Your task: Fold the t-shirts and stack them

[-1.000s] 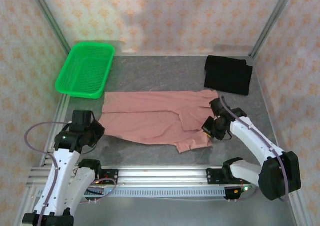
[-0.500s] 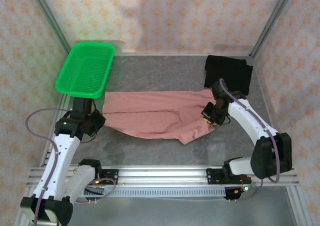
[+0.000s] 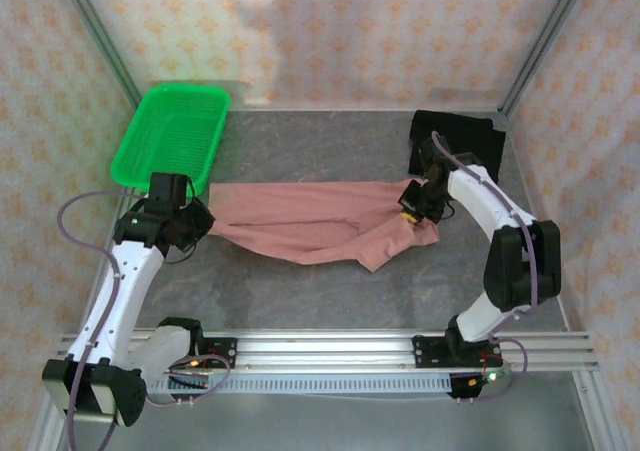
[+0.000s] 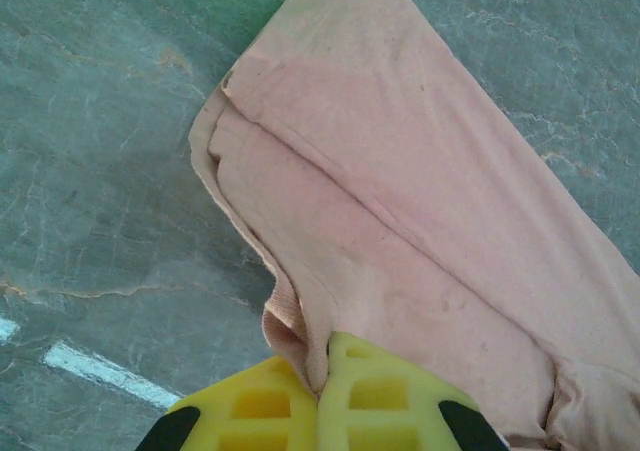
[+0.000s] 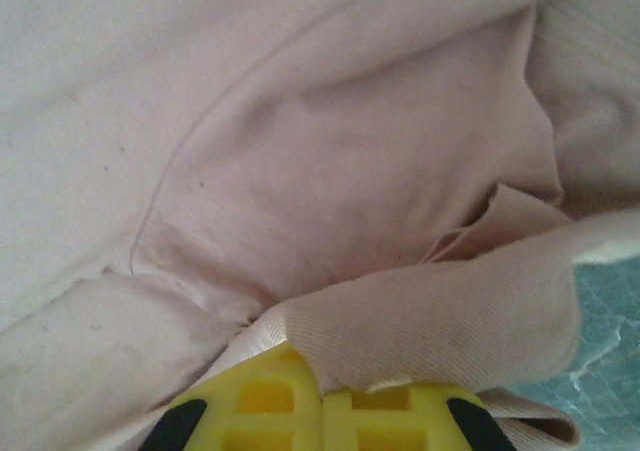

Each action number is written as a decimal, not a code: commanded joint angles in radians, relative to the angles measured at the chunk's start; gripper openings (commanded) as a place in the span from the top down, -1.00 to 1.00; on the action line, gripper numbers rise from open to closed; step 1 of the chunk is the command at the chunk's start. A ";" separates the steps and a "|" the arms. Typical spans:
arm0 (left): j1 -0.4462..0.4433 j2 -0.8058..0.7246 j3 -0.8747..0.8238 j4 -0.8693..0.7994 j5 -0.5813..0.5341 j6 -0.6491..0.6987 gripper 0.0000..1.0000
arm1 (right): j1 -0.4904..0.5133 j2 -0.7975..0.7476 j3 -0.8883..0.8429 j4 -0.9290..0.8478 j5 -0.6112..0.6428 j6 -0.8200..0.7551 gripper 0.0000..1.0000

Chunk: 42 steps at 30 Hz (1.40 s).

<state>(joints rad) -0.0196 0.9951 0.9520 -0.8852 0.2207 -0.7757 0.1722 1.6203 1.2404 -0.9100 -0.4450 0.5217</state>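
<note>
From above, stretched across the middle of the grey table: the salmon-pink t-shirt, gathered into a long band, dipping to a point at its near edge. Pinched at the left end by the left gripper, jaws together on the cloth, just in front of the green basket. Pinched at the right end by the right gripper, likewise clamped tight on the fabric. Just beyond that, in the far right corner, the black t-shirt, folded flat, partly behind the right arm. Over to the left wrist: yellow fingers pressed together on a bunched edge of pink, layered folds running away over marbled grey. And on to the right wrist: yellow pads closed on a doubled flap of pink, creased cloth nearly everywhere, with a sliver of table at the lower right.
</note>
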 commanded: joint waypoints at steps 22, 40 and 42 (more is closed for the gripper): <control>-0.002 0.154 0.085 0.083 -0.021 0.113 1.00 | -0.037 0.329 0.379 0.108 -0.268 -0.082 -0.07; -0.002 0.145 0.075 0.108 0.017 0.115 1.00 | -0.079 -0.198 -0.324 0.349 -0.253 0.020 -0.01; -0.002 0.149 0.083 0.101 0.016 0.119 1.00 | -0.079 -0.189 -0.355 0.417 -0.265 0.047 0.08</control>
<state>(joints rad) -0.0196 1.1542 1.0073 -0.7944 0.2325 -0.6788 0.0906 1.4380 0.9070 -0.6662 -0.6643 0.4938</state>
